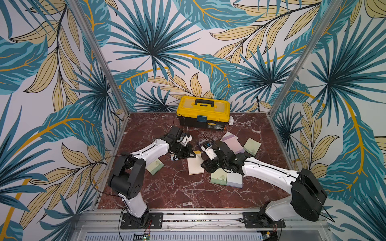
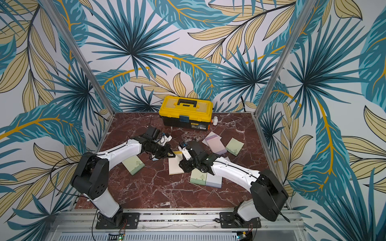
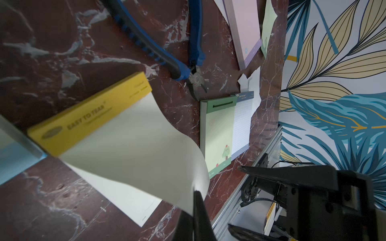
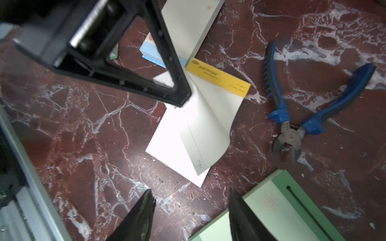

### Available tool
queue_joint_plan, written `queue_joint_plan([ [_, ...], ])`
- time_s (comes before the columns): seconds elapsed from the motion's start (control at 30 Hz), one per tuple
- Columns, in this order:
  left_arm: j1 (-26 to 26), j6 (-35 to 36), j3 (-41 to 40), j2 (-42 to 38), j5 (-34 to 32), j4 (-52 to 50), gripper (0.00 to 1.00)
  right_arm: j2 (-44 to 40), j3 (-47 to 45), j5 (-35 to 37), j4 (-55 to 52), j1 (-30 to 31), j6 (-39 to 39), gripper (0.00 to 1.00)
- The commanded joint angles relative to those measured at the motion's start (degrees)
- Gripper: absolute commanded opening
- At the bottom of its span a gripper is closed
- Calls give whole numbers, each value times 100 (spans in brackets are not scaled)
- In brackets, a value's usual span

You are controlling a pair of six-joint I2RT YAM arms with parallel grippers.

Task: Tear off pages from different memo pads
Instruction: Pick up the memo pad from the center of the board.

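left gripper point(image 3: 196, 193) is clamped on the edge of the top page point(image 3: 135, 150) of the cream pad point(image 3: 89, 116), the one with the yellow header. page is lifted off the block in one smooth curl, joined at the header strip as far as i can tell. right gripper point(image 4: 190, 193) hangs low just off the cream pad's free end, jaws apart, nothing between them. green pad point(image 4: 277, 204) sits just beside it.

step: tearing a sheet off this pad, tear not finished imo. next move likely needs the right gripper pressing the block flat near the header, then the left pulling along the glue line, not straight up. otherwise the whole pad lifts or slides.

materials: page is thin, matte, floppy, probably rips crooked if yanked. block is thick and square-edged, header looks like stiff glossy card. table point(image 1: 167, 187) is smooth red marble-look, likely low friction. blue-handled cutters point(image 4: 290, 133) lie near the cream pad's header end: metal jaws, ribbed grips. keep clear.
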Motion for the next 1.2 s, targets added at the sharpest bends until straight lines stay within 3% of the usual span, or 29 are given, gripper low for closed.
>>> queue_joint_plan([
  [0.0,-61,-143,165,27,-239,-538,0,255,-60,599,394,39,-752,58],
  [0.3,-93,-479,212,-39,34,-403,0,795,237,439,636,206,-1046,62],
  [0.57,-153,-471,258,-44,147,-471,0,1140,461,895,893,224,-1076,63],
  [0.67,-167,-479,257,-52,138,-491,0,1281,576,1090,857,224,-1116,49],
  [0.87,-172,-520,243,-96,26,-538,2,1070,470,1064,837,395,-1142,1],
  [0.9,-166,-543,229,-115,-18,-498,5,995,429,1028,850,392,-1128,0],
  [1.0,-165,-570,146,-277,-293,-436,27,763,461,858,652,401,-1056,0],
  [1.17,-125,-654,-602,-1440,-805,155,40,433,709,492,6,399,-914,0],
])
